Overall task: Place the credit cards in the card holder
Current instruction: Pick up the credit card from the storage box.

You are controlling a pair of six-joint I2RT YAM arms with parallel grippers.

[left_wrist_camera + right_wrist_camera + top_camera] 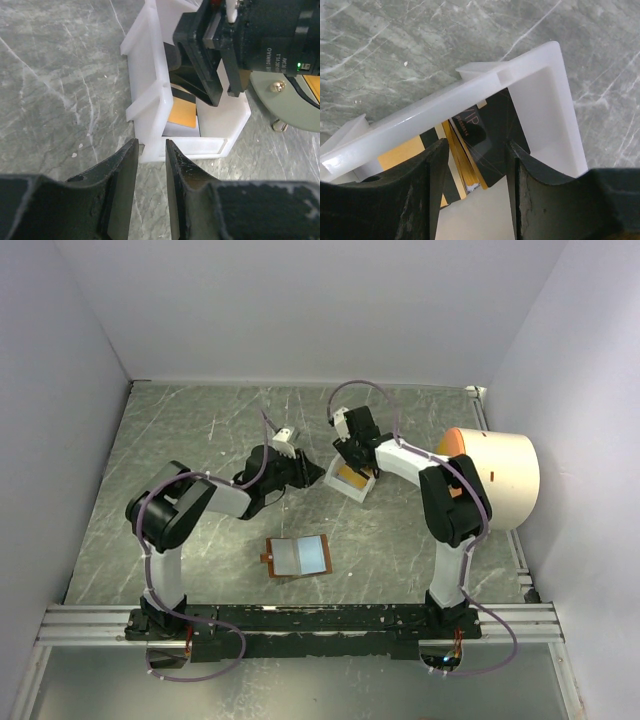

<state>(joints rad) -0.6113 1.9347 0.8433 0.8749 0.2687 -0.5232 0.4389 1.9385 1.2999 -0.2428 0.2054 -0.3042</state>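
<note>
Mid-table, just past both wrists: found white tray sitting skewed on grey marbled table. Saw credit cards inside it, none in card holder yet. Made out one orange face lying flat on tray floor, plus a leaning bunch with gold edges, one of them black and lettered VIP. Could not count the bunch exactly.

Checked right gripper: reached down into tray from above, released and spread wide, with a finger either side of the leaning bunch. Could not confirm pad contact with any card. Saw no card raised off the tray.

Checked left gripper: sat low over table at tray's corner on the left side. Was part open with the corner wall just beyond fingertips. Read that as no grasp on the tray itself, nor on any card. Stood just beside the right gripper's fingers, tray wall between the two.

Spotted card holder lying open and flat nearer the bases, between the two arms, well apart from tray and both grippers. Showed shiny clear pockets facing up, brown border around them, small tab on its left edge. Touched neither arm.

Noted big cream cylinder with orange end at table's right edge, beside right arm's elbow.
</note>
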